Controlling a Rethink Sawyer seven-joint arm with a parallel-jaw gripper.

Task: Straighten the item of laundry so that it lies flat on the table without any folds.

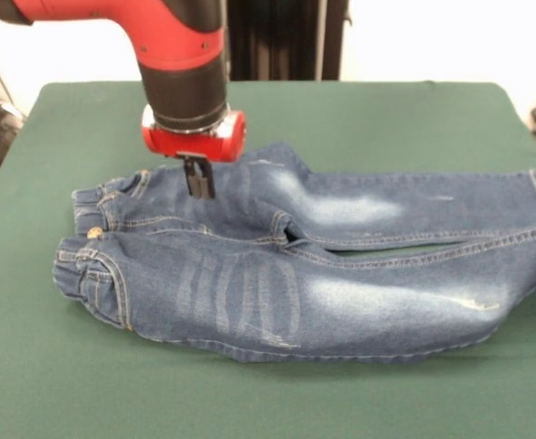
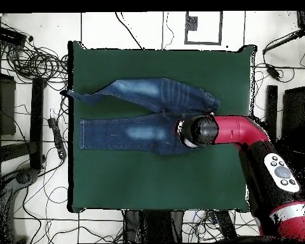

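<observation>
The small pair of blue denim jeans with whitish faded patches point(image 1: 314, 274) point(image 2: 142, 114) lies spread on the large green felt-covered table point(image 1: 250, 393) point(image 2: 149, 184), waistband toward nine o'clock in the front view and both legs running toward three o'clock. One leg's end reaches the table's edge (overhead view, nine o'clock side). The red and black arm's gripper point(image 1: 198, 178) hangs over the upper leg near the waistband; whether its dark tips are parted or gripping cloth, I cannot tell.
</observation>
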